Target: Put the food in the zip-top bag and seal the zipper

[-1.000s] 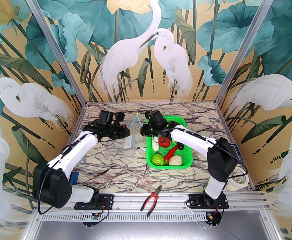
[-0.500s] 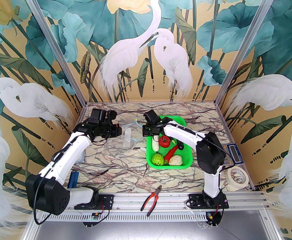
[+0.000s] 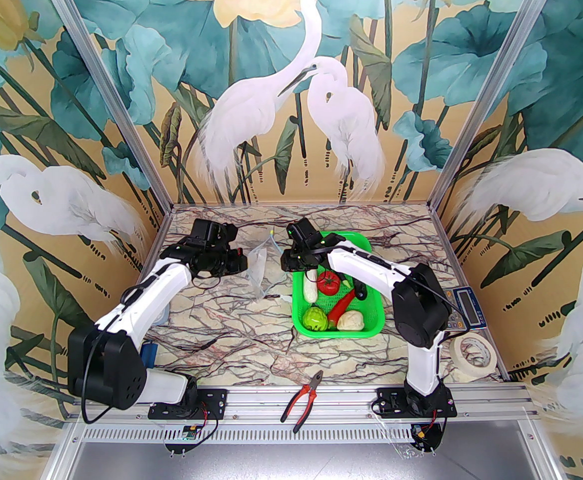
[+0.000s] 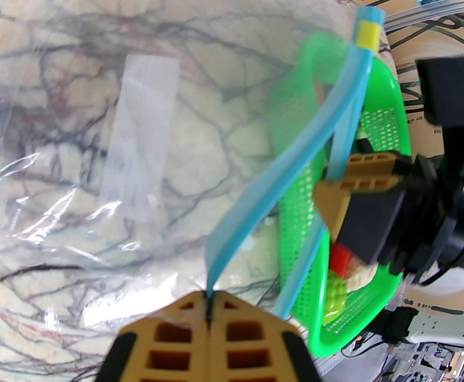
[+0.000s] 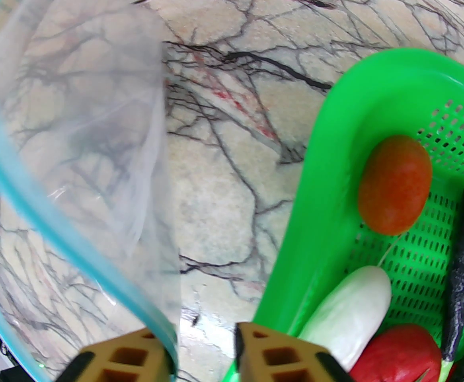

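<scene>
Your left hand (image 4: 208, 299) is clamped tight on one lip of the zipper (image 4: 295, 141), fingers pressed together with the blue strip pinched between them. The zip-top bag (image 3: 257, 273) hangs from that grip over the middle of the table (image 3: 251, 338), toward the far edge and just left of the green basket (image 3: 377, 318). The bag's mouth gapes. The two blue lips bow apart and the white label patch (image 4: 140, 133) faces the left wrist camera. No food inside the bag that you can see.

Your right hand (image 5: 204, 332) sits at the other lip, over the basket's far-left corner. Its fingers are a little apart, table showing between them. The strip runs against the inner face of one finger and is not pinched.

All the food you can see is in the basket:
- orange tomato (image 5: 395, 185) at the far end
- white cucumber (image 3: 310, 288) along the left wall
- red tomato (image 3: 328, 282) touching the cucumber
- two dark eggplants (image 3: 360, 290) just right of the red tomato
- red chili (image 3: 340, 307) in the middle
- green cabbage (image 3: 314, 318) and cauliflower (image 3: 350, 320) side by side at the near end

Pliers (image 3: 304, 398) lie on the rail at the near edge. A tape roll (image 3: 473, 355) sits in the near-right corner, with a scale (image 3: 464, 308) just behind it on the right edge.
</scene>
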Robot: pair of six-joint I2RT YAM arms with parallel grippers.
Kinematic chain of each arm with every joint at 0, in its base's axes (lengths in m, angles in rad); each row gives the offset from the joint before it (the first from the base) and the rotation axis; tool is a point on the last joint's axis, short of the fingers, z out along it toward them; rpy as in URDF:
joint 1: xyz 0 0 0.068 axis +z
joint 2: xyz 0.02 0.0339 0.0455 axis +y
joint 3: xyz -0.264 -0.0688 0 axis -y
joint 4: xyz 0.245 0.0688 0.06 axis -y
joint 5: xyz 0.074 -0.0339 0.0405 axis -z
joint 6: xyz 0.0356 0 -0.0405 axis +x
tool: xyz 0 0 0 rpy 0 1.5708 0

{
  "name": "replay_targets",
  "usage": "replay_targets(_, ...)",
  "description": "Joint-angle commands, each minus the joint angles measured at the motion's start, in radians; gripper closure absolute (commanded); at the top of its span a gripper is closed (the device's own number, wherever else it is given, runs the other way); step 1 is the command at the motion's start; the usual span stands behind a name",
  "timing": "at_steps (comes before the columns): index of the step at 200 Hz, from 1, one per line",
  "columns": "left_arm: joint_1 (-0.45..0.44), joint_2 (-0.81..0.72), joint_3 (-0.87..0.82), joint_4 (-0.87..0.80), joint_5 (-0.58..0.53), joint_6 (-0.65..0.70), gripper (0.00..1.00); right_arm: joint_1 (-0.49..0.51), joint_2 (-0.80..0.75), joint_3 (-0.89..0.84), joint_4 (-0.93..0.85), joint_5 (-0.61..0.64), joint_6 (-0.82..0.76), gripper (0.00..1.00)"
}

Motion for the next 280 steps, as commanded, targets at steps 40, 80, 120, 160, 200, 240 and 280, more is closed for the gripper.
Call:
replay_targets(40, -0.006, 0.030, 0.057, 0.035, 0.052, -0.007, 1.00, -0.029, -0.196, -0.030, -0.064, 0.170, 0.000, 0.32)
replay_targets(80, -0.009, 0.044, 0.066, 0.035, 0.062, 0.002, 1.00, -0.074, -0.210, -0.082, -0.226, 0.300, 0.042, 0.25)
replay_targets(120, -0.010, 0.057, 0.080, 0.022, 0.070, 0.015, 1.00, -0.095, -0.201, -0.172, -0.247, 0.279, 0.106, 0.19)
replay_targets(160, -0.010, 0.066, 0.085, 0.018, 0.080, 0.018, 1.00, -0.104, -0.163, -0.231, -0.225, 0.246, 0.152, 0.13)
replay_targets(200, -0.011, 0.067, 0.082, 0.017, 0.084, 0.017, 1.00, -0.104, -0.118, -0.254, -0.202, 0.211, 0.170, 0.11)
replay_targets(240, -0.010, 0.067, 0.082, 0.018, 0.084, 0.018, 1.00, -0.112, -0.078, -0.267, -0.165, 0.192, 0.174, 0.11)
replay_targets(280, -0.010, 0.067, 0.082, 0.016, 0.087, 0.019, 1.00, -0.131, -0.037, -0.264, -0.136, 0.196, 0.174, 0.13)
